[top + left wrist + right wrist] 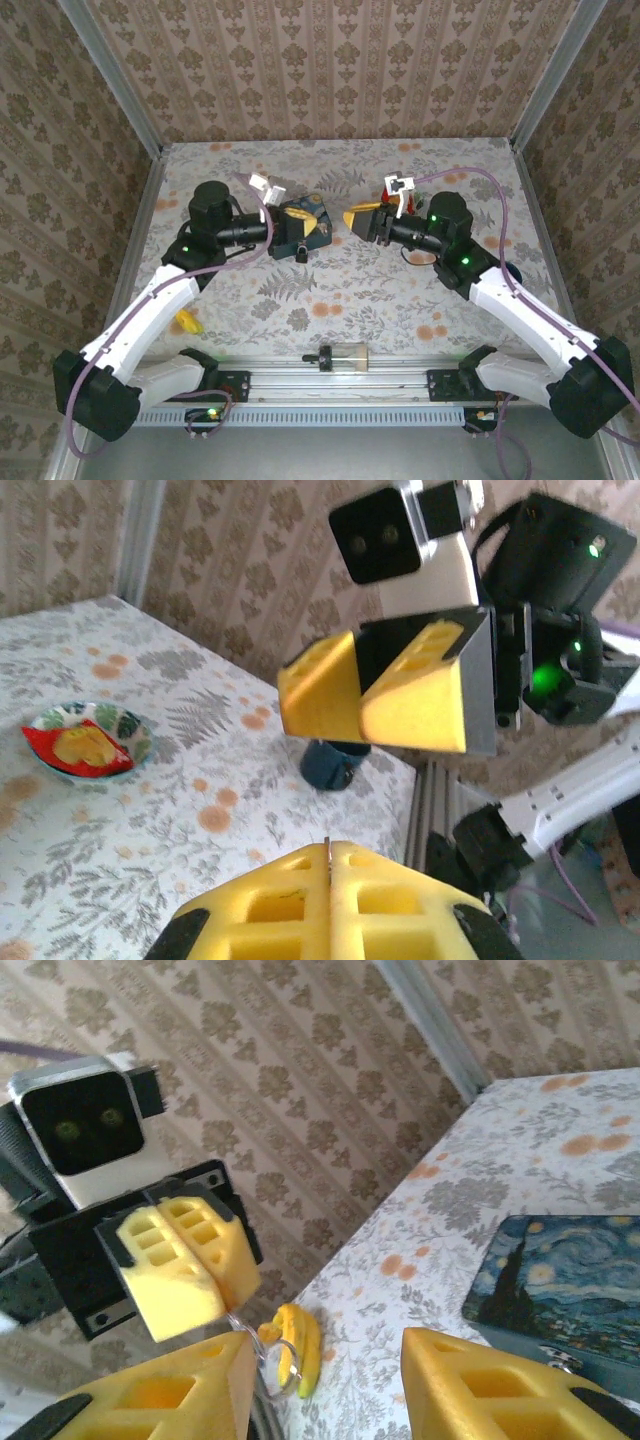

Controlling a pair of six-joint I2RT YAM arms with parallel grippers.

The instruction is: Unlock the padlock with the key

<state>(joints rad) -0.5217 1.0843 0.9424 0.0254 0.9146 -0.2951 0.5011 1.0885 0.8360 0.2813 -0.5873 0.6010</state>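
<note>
Squeezed tight together, the left fingers (400, 880) sit at the bottom of the left wrist view, with just a thin sliver of metal poking out of the seam between them. In the right wrist view the right fingers (200, 1375) are spread wide along the bottom edge with nothing between them, and through the gap you can see the banana (300, 1345) lying on the table (300, 300). Just past that, left of centre, the left gripper (195, 1250) faces the camera with its pads pressed shut. A thin silvery loop hangs out from under it, its lower part hidden behind the right finger. That's the key's ring; in the top view you can see the padlock (300, 255), a tiny black body just below the left gripper's tips near the middle of the frame. I'm fairly sure it's hanging on the box by the shackle, but I can't tell if it touches the table. The right gripper (362, 218) sits a bit to the right of it, facing the left one and apart from it. The blue swirl-painted box (560, 1270) fills the lower right of the right wrist view and lies right behind the left gripper from above. Further out, at the middle left of the left wrist view, there's a bowl (130, 738) with a red packet (75, 752) in it. A dark blue cup (330, 765) stands near the table's edge, with patterned wallpaper behind it all.
</note>
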